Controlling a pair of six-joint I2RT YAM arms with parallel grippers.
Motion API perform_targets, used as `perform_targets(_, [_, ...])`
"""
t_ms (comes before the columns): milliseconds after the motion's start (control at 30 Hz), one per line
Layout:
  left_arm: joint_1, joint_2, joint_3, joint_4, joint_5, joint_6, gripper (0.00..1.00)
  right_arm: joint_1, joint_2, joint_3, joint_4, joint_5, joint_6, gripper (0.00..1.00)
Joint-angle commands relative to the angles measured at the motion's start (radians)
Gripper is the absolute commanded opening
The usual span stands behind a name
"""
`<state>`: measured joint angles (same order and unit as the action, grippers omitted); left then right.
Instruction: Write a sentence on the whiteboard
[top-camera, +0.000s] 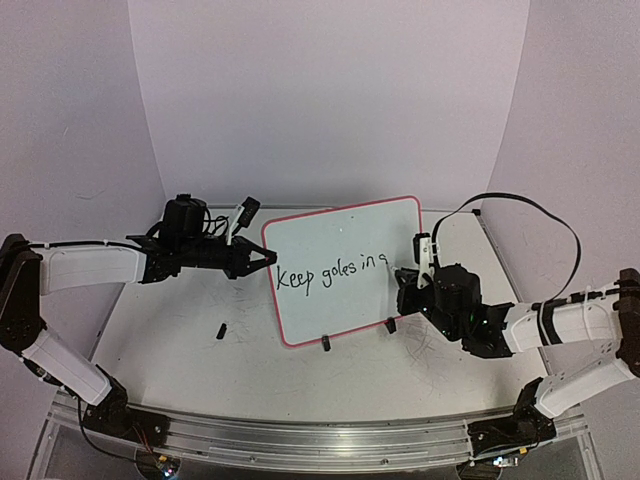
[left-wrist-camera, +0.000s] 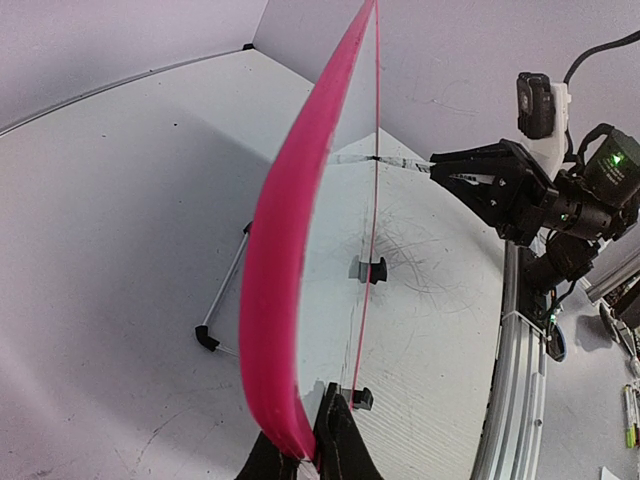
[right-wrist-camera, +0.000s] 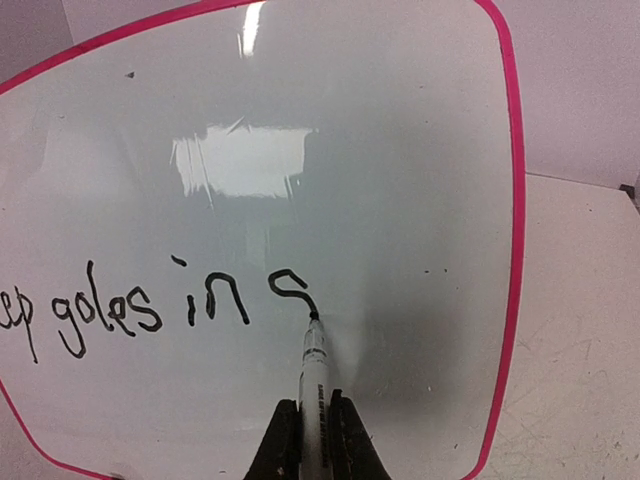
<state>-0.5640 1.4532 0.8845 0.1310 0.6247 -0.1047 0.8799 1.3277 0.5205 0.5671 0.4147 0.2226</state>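
The whiteboard (top-camera: 345, 235), white with a pink-red border, stands tilted on two black clip feet at the table's middle. Its black handwriting (top-camera: 330, 273) reads "Keep goles in" plus a half-made "s" (right-wrist-camera: 288, 290). My right gripper (right-wrist-camera: 312, 440) is shut on a white marker (right-wrist-camera: 315, 385), its black tip touching the board at the end of that stroke; it also shows in the top view (top-camera: 418, 268) at the board's right side. My left gripper (left-wrist-camera: 300, 455) is shut on the board's pink left edge (left-wrist-camera: 285, 260) and shows in the top view (top-camera: 258, 258).
A small black cap-like piece (top-camera: 220, 328) lies on the scratched tabletop left of the board. A thin metal prop leg (left-wrist-camera: 225, 290) stands behind the board. The metal rail (top-camera: 300, 435) runs along the near edge. A black cable (top-camera: 540, 215) loops above the right arm.
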Motion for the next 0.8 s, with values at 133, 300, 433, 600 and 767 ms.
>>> perform_targets(133, [0.016,-0.019,0.021,-0.007,-0.154,0.099,0.0,0.007,0.014,0.011,0.018,-0.029,0.003,0.0])
perform_targets(300, [0.016,-0.019,0.021,-0.007,-0.154,0.099,0.0,0.006,0.032,0.027,0.033,-0.029,-0.002,0.0])
perform_targets(433, [0.016,-0.021,0.019,-0.007,-0.154,0.099,0.0,0.006,0.046,0.041,0.042,-0.02,-0.008,0.0])
perform_targets(600, [0.016,-0.018,0.019,-0.007,-0.153,0.099,0.0,0.006,0.046,0.048,0.045,-0.031,-0.013,0.0])
perform_targets(767, [0.016,-0.019,0.019,-0.008,-0.152,0.099,0.0,0.006,0.048,0.045,0.051,-0.048,-0.017,0.0])
